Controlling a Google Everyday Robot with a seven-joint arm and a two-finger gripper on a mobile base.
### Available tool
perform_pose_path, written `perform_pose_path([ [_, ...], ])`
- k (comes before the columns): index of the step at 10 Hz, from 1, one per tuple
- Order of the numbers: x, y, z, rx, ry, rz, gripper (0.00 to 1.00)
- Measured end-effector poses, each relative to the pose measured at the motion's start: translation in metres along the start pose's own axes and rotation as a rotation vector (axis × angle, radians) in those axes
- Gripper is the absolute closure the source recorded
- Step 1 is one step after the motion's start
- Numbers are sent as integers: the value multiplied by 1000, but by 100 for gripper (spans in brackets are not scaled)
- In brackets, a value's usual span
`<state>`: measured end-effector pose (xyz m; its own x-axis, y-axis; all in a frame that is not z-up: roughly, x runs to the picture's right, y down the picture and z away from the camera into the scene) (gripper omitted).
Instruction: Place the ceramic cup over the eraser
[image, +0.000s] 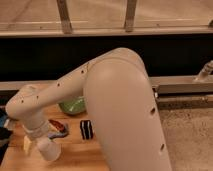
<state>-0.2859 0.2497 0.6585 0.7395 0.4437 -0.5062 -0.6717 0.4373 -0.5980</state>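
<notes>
The gripper (45, 146) hung low over the wooden bench (75, 156), near the eraser (86, 129); its grasp could not be told. Speckled floor (187, 135) lay alongside.

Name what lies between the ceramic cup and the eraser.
Only bare tabletop, shown in the camera view; the red-and-dark object sits just behind that stretch. The gripper is at the ceramic cup.

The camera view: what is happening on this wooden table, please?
A white robot arm reaches down to the front left of the table, its end effector right at the ceramic cup. Whether it grips the cup cannot be told. The eraser lies uncovered to the right, apart from the cup, near a green bowl.
</notes>
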Motion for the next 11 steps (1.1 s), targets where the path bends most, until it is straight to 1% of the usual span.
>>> perform_pose_path([
  [3, 6, -3, 22, -19, 27, 31, 20],
  [5, 7, -9, 34, -34, 33, 52, 20],
  [7, 4, -13, 44, -47, 39, 62, 20],
  [10, -1, -16, 47, -56, 42, 60, 21],
  [11, -2, -16, 48, -53, 50, 61, 25],
])
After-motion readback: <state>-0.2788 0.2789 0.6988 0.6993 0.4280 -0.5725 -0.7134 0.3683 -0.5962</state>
